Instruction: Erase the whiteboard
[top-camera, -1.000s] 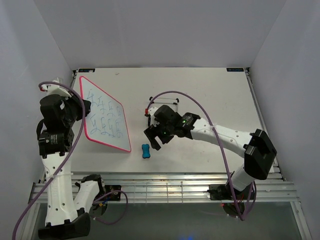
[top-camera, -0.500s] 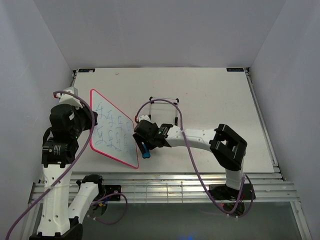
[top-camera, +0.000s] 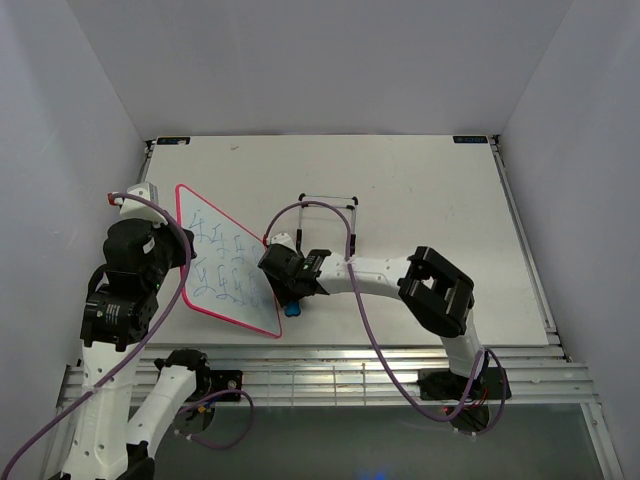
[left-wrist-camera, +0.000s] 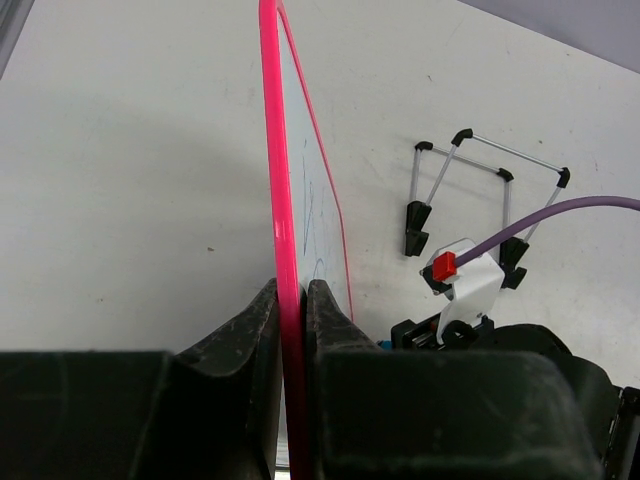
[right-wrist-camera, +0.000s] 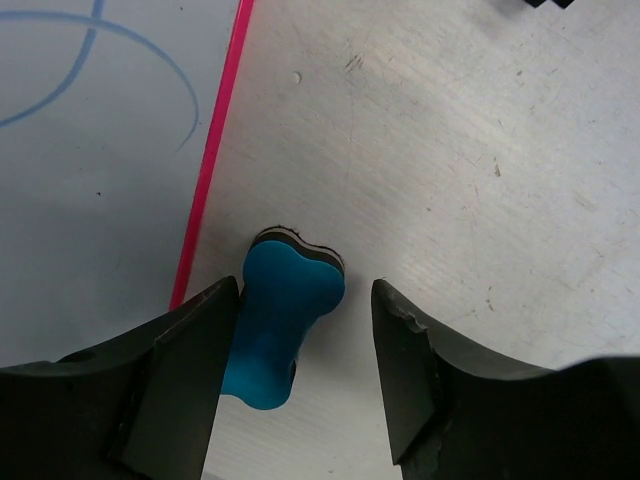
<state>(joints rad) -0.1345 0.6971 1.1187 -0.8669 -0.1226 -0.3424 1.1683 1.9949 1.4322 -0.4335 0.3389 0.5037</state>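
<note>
The whiteboard (top-camera: 228, 272), glossy white in a pink frame with blue-green scribbles, is held up tilted at the table's left. My left gripper (top-camera: 177, 262) is shut on its edge; in the left wrist view the pink frame (left-wrist-camera: 274, 150) runs straight between the closed fingers of that gripper (left-wrist-camera: 291, 292). A small blue bone-shaped eraser (right-wrist-camera: 283, 322) lies on the table just beside the board's right edge (right-wrist-camera: 212, 150). My right gripper (right-wrist-camera: 305, 292) straddles the eraser, open: its left finger touches the eraser and its right finger stands apart. From above, the eraser (top-camera: 292, 309) peeks out below the right gripper (top-camera: 289, 288).
A thin silver rod stand (top-camera: 328, 199) sits on the table behind the right gripper, also visible in the left wrist view (left-wrist-camera: 482, 165). The right arm's purple cable (top-camera: 345, 225) loops over it. White walls enclose the table on three sides.
The right arm has swung left and down over the eraser, and its jaws have narrowed around it. The left arm has shifted the gripped whiteboard toward the table's front edge.
</note>
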